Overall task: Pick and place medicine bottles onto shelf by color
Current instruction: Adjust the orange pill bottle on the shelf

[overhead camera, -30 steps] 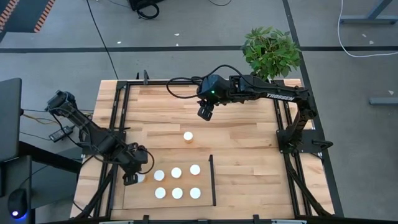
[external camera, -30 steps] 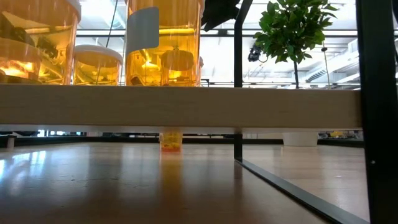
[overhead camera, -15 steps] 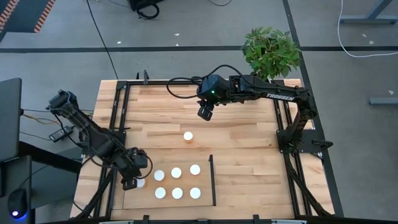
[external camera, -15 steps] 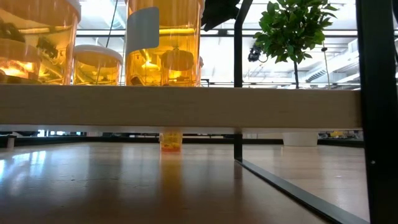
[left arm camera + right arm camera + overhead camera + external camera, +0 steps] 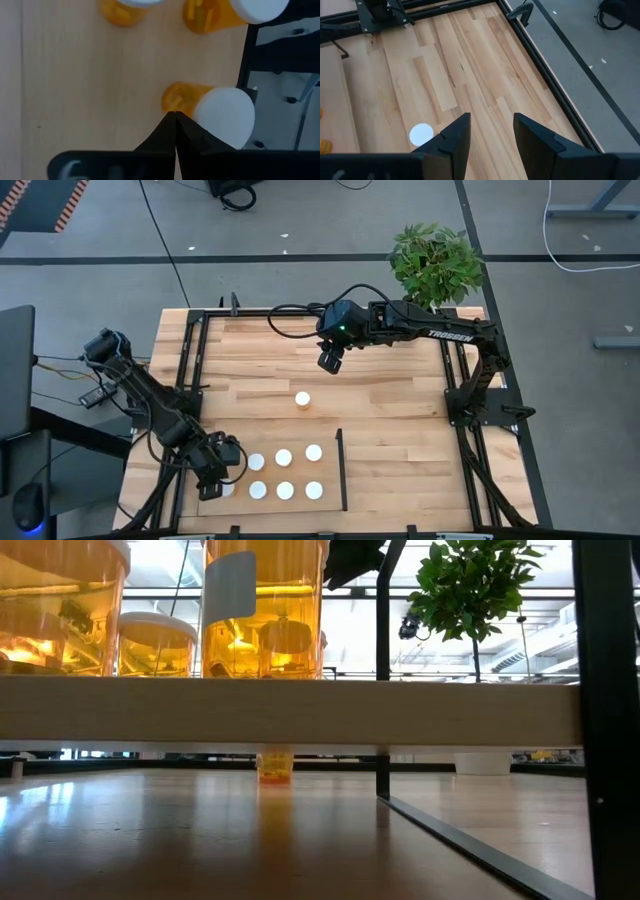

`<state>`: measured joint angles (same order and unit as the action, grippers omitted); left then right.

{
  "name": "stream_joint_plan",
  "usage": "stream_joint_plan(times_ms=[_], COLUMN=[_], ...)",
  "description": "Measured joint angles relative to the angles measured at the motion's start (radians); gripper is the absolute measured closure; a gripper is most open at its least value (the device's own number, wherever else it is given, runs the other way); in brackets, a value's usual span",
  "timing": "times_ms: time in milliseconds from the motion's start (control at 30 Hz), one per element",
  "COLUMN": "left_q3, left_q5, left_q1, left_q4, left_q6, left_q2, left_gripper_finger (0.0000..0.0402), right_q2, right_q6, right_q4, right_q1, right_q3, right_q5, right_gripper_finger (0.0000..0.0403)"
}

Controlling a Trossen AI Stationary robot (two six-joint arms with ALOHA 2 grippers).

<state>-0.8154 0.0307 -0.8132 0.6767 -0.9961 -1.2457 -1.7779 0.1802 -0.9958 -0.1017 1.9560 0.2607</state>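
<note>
Seven white-capped translucent orange pill bottles [image 5: 284, 458] on pale-wood shelf [image 5: 330, 498]; left gripper [image 5: 212, 483], jaws pinched empty, at its outer edge; right gripper [image 5: 331, 360] parted, holding nothing.

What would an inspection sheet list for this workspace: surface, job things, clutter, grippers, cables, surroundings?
Surface: plank table in a black frame, with the shelf on its near left part.
Job's things: six bottles stand in two rows on the shelf. A seventh is at the shelf's left edge, and a lone bottle is on the bare table.
Clutter: nothing seen.
Grippers: left gripper is shut, its tips against the seventh bottle. Right gripper is open and empty over the table's far side.
Cables: black cable loops behind the right arm, and more lie on the floor.
Surroundings: plant at the far right corner, grey floor.
</note>
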Motion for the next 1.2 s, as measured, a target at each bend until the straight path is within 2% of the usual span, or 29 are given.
stream_joint_plan(times_ms=[433, 733, 1067, 1200], left_q3=[0.0, 0.0, -0.001, -0.025], left_q5=[0.017, 0.018, 0.012, -0.011], left_q1=[-0.06, -0.073, 0.005, 0.039], left_q4=[-0.022, 0.025, 0.044, 0.018], left_q6=[-0.044, -0.094, -0.09, -0.037], left_q2=[0.0, 0.0, 0.012, 0.013], left_gripper_finger=[0.0397, 0.0398, 0.0398, 0.0393], right_q2=[0.0, 0.0, 0.0, 0.0], right_q6=[0.003, 0.002, 0.002, 0.002], right_q4=[0.0, 0.0, -0.001, -0.003], right_q1=[0.0, 0.0, 0.0, 0.0], right_q3=[0.0, 0.0, 0.0, 0.0], right_q5=[0.0, 0.0, 0.0, -0.005], right_gripper_finger=[0.0247, 0.0247, 0.0247, 0.0247])
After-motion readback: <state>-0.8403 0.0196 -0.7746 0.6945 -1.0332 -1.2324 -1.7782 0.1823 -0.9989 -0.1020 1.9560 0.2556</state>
